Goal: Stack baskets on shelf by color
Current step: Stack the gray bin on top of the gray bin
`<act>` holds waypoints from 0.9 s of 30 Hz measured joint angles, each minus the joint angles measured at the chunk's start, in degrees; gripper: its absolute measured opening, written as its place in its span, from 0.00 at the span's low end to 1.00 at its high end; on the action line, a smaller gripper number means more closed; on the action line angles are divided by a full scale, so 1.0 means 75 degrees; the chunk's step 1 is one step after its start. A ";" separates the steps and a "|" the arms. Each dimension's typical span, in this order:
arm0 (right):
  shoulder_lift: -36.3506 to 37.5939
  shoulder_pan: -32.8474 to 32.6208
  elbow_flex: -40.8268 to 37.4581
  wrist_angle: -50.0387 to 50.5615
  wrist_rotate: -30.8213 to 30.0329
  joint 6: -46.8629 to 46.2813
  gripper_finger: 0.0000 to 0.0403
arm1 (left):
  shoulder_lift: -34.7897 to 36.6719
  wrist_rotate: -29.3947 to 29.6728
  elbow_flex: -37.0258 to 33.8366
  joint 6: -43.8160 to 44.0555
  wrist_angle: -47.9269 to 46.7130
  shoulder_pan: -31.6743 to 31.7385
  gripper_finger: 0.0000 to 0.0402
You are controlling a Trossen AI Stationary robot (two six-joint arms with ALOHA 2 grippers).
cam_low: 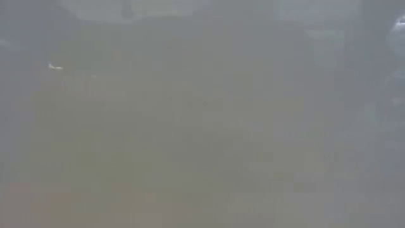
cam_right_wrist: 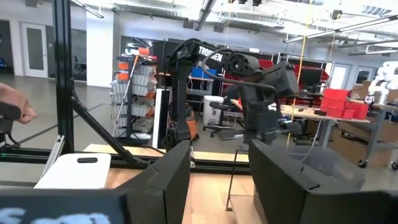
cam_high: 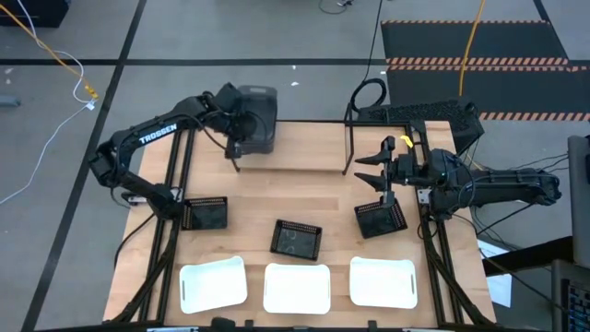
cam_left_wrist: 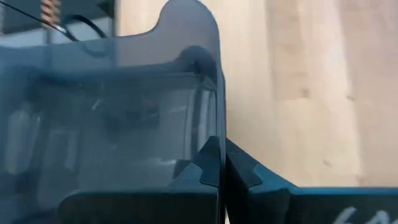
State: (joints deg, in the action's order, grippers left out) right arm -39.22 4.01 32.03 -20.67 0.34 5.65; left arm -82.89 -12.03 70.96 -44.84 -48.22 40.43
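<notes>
**Observer:** Start at your jaws. What have you got?

**Robot:** My left gripper (cam_left_wrist: 221, 171) is clamped on the wall of a dark grey basket (cam_high: 255, 118). In my left wrist view the two fingers meet tight across that thin wall, with the basket's hollow on one side and bare wood on the other. From above, the basket sits at the left end of the shelf (cam_high: 304, 152), at the far side of the table.

**Observer:** And the other arm?

**Robot:** My right gripper (cam_high: 381, 175) hangs with its jaws apart and nothing between them, just beyond a black mesh basket (cam_high: 381, 219) at the table's right side. It isn't touching that basket.

**Observer:** So which step are you in?

**Robot:** I judge I'm placing the grey basket on the shelf. I can't tell from above whether it already rests fully on the board or hangs just over it, and the low view shows nothing usable.

**Observer:** What does the next move need?

**Robot:** Settle it flat, then part the left jaws and pull clear without dragging the wall. After that, three more mesh baskets (cam_high: 297, 239) and three white baskets (cam_high: 297, 287) along the near edge of the table are not yet shelved.
</notes>
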 joint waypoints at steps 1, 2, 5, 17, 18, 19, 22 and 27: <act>0.0000 0.0000 0.0000 0.0000 -0.0001 0.0000 0.39 | 0.0000 -0.0024 0.0000 0.0040 -0.0129 0.0000 0.00; 0.0000 0.0000 0.0000 0.0000 -0.0002 0.0000 0.39 | 0.0003 -0.0034 0.0000 0.0105 -0.0184 -0.0012 0.00; 0.0000 0.0000 0.0000 -0.0005 -0.0002 0.0000 0.39 | 0.0001 -0.0060 0.0000 0.0434 -0.0298 -0.0121 0.00; 0.0000 0.0000 0.0000 0.0052 0.0000 -0.0059 0.39 | 0.0003 -0.0323 0.0003 0.1689 -0.0747 -0.0863 0.00; 0.0000 0.0000 0.0000 0.0052 0.0000 -0.0061 0.39 | 0.0003 -0.0329 0.0003 0.1824 -0.0747 -0.0910 0.00; 0.0000 0.0000 0.0000 0.0050 0.0000 -0.0061 0.39 | 0.0003 -0.0329 0.0003 0.1967 -0.0747 -0.0942 0.01; 0.0003 0.0000 0.0000 0.0051 0.0013 -0.0157 0.39 | 0.0003 -0.0330 0.0003 0.2210 -0.0745 -0.1034 0.03; 0.0003 0.0000 0.0003 0.0050 0.0267 -0.0219 0.39 | 0.0215 -0.0035 0.0007 0.2452 -0.0804 -0.1137 0.15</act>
State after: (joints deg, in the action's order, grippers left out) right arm -39.20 4.01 32.05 -20.29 2.34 4.01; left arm -81.28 -12.30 71.01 -26.45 -54.25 31.90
